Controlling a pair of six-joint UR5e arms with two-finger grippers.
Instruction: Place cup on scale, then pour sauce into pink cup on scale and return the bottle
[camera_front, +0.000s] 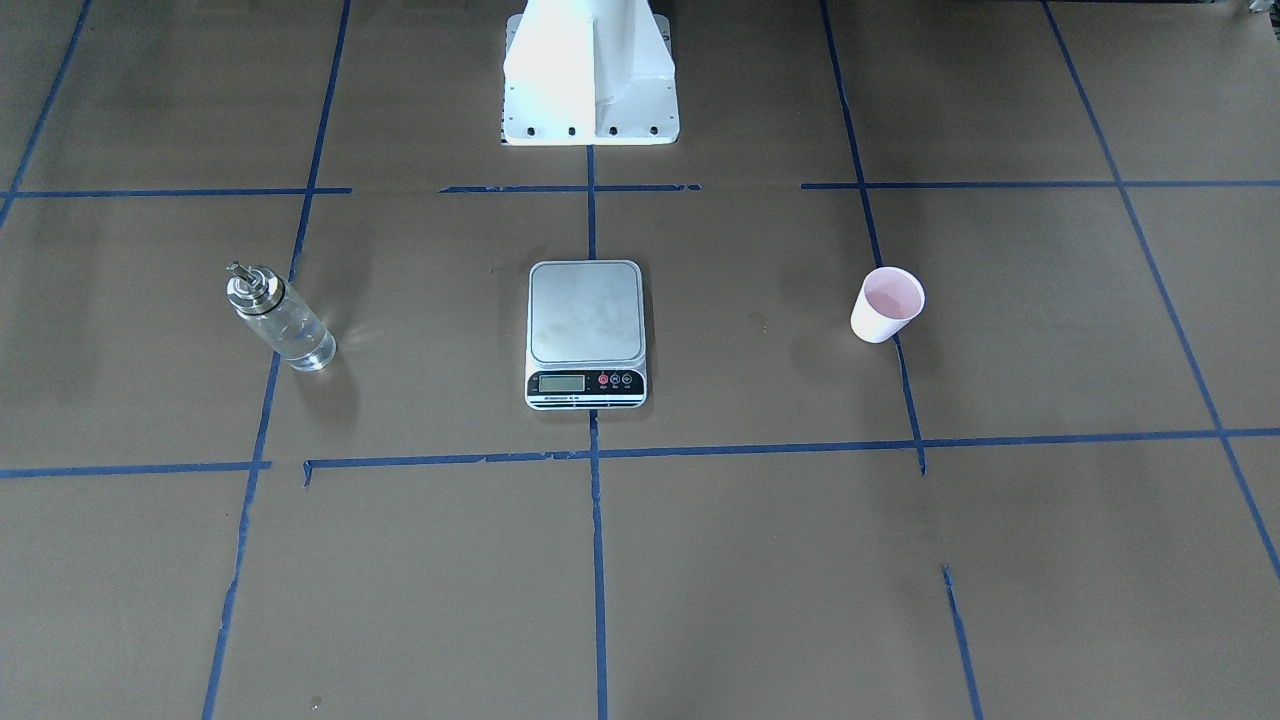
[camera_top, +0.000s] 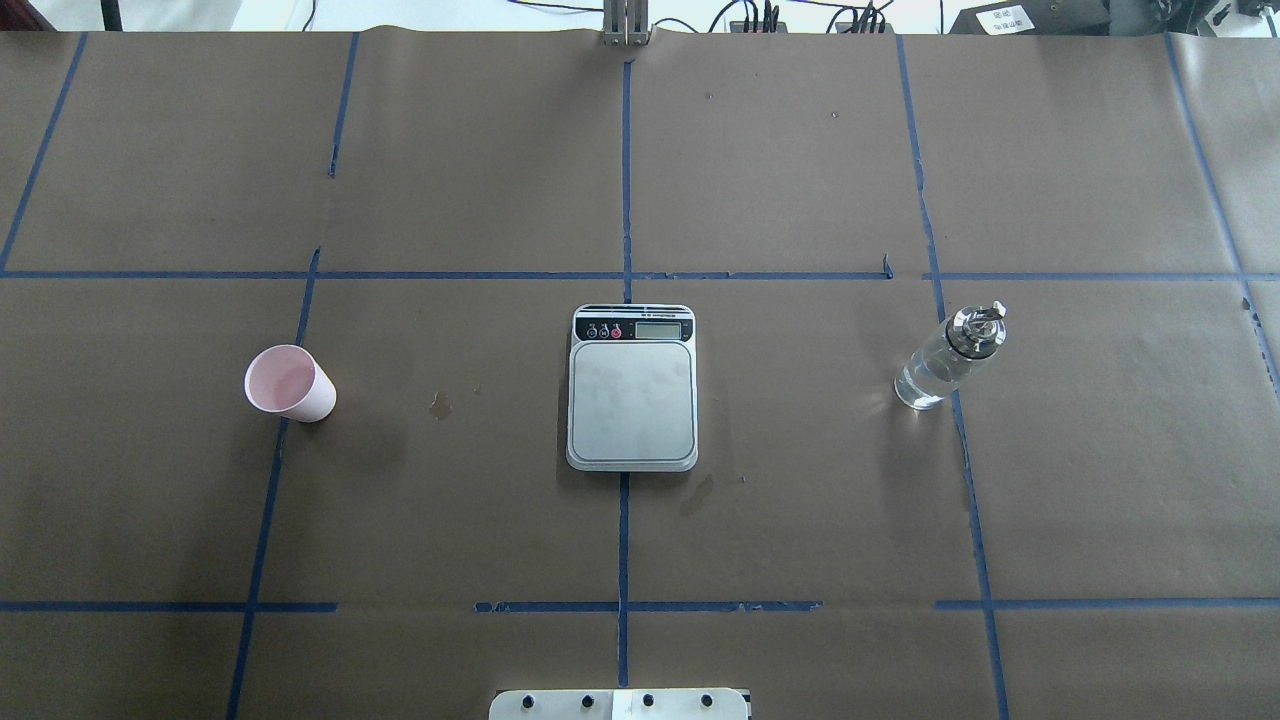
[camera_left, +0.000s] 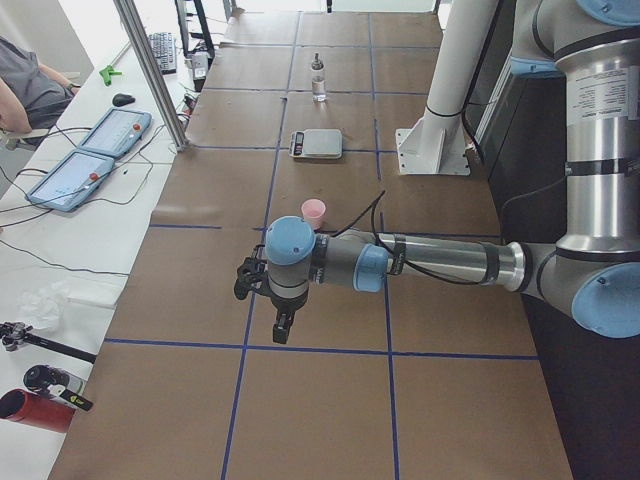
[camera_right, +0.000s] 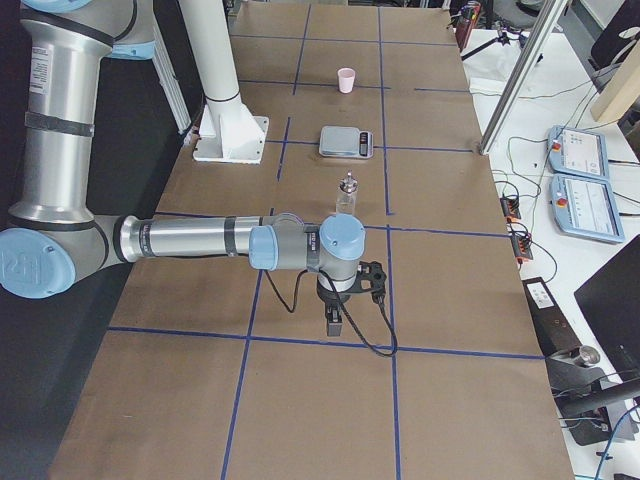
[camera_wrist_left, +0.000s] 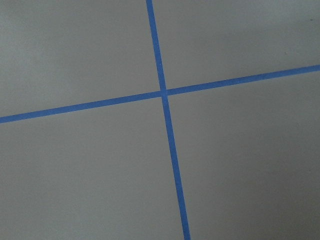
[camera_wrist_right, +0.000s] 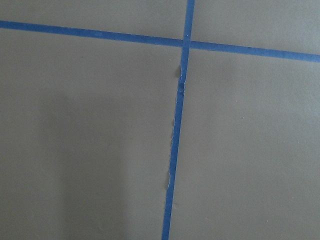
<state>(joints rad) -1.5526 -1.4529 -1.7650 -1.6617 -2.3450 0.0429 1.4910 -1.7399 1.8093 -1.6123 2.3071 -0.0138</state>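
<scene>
Left gripper (camera_left: 283, 325): it shows only in the exterior left view, on the near arm, pointing down at the table. Whether its jaws are apart or together cannot be told. It holds nothing visible. The left wrist camera shows only brown paper and a crossing of blue tape lines (camera_wrist_left: 165, 95).

Right gripper (camera_right: 333, 320): it shows only in the exterior right view, on the near arm, pointing down. The state of its jaws cannot be told. It carries nothing visible. The right wrist camera likewise shows only paper and a tape crossing.

Small pale pink tapered cup (camera_top: 290, 383): it stands upright on the table, mouth up, on the robot's left side, beside a blue tape line. It is well apart from the left gripper and from the scale.

Flat white rectangular kitchen scale with grey steel platform (camera_top: 632, 390): it lies at the table centre, in line with the white robot base (camera_front: 590, 90). The display and buttons face away from the robot. The platform carries nothing.

Small clear glass bottle with silver pour-spout cap (camera_top: 945, 358): it stands upright on the robot's right side, well apart from the scale and from the right gripper. The clear sauce (camera_top: 922, 385) inside is barely visible.

Table covered in brown paper (camera_front: 760, 560): the scale stands between the cup and the bottle, in one row across the table.
</scene>
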